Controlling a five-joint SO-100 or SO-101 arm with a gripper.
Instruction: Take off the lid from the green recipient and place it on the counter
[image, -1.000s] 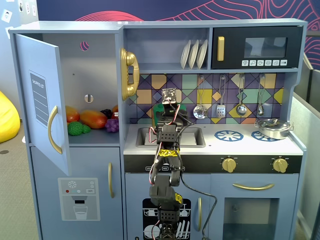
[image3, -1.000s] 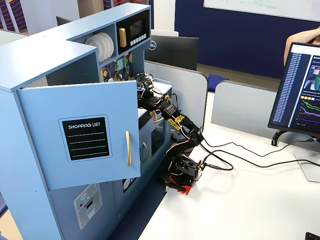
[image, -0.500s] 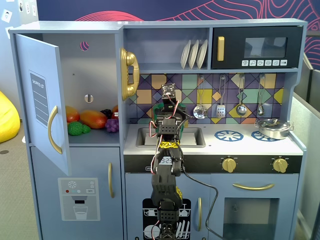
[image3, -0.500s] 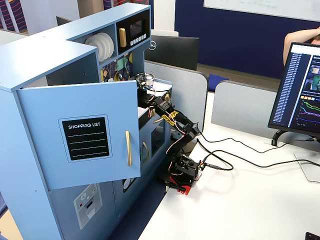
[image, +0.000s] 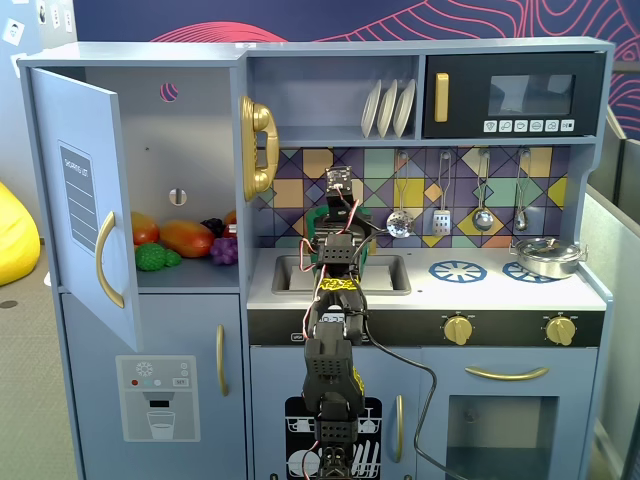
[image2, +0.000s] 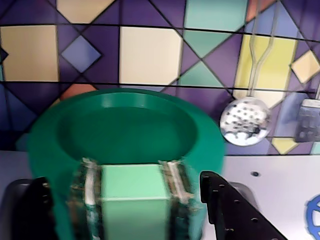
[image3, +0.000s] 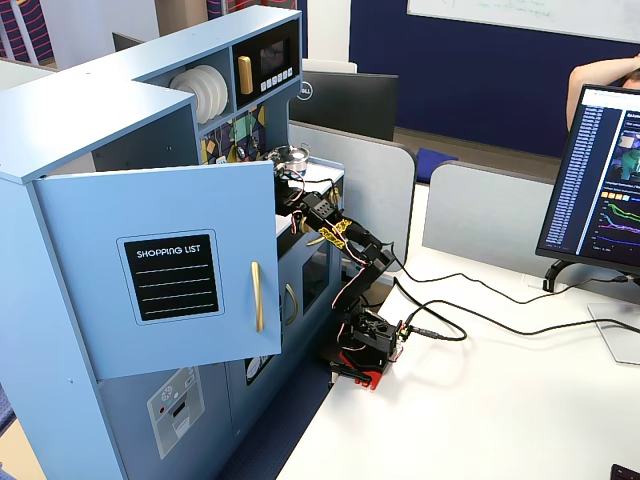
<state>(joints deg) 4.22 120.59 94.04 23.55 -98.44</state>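
In the wrist view the green recipient (image2: 125, 130) fills the lower middle, with its lid's lighter green knob between my fingertips. Its top shows a round rim around a shallow dark-green hollow. The square knob shows at the lower middle, so the lid is on. My fingertips are close on either side of the lid's knob. The recipient stands in the sink in front of the tiled back wall. In a fixed view the gripper (image: 340, 190) is raised above the sink (image: 385, 272) and the arm hides the recipient.
A slotted spoon (image2: 245, 120) and a spatula (image2: 307, 120) hang on the wall to the right. A silver pot (image: 547, 257) sits on the right burner, past a blue burner ring (image: 457, 270). The cupboard door (image: 85, 200) stands open at the left.
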